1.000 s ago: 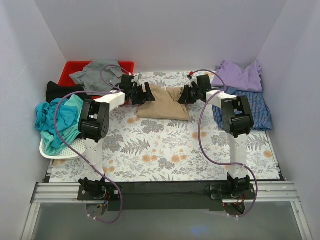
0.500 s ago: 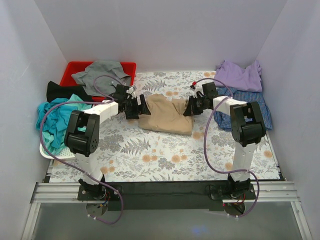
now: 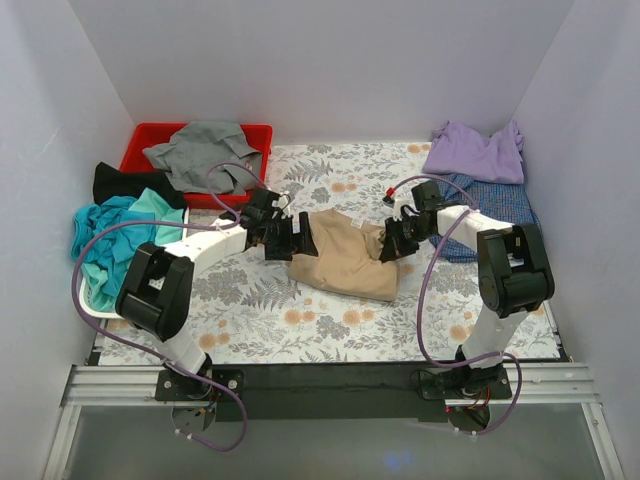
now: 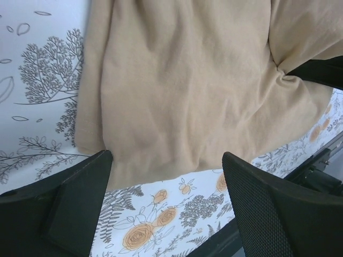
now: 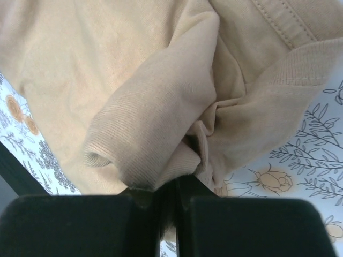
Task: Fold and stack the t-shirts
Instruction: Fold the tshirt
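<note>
Pinching a bunched fold of the tan t-shirt (image 3: 345,262), the right gripper (image 5: 171,184) is closed; the left gripper (image 4: 166,158) gapes wide, empty.

T-shirt (image 3: 345,262) on table (image 3: 330,320) centre — bin (image 3: 138,148) back-left

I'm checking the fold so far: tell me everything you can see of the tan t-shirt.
The tan t-shirt is plain soft knit with ribbed trim, lying crumpled and roughly folded mid-table on the floral cloth. The right gripper has its jaws shut on a bunched fold at its right edge; the left gripper stands open over its left edge.
</note>
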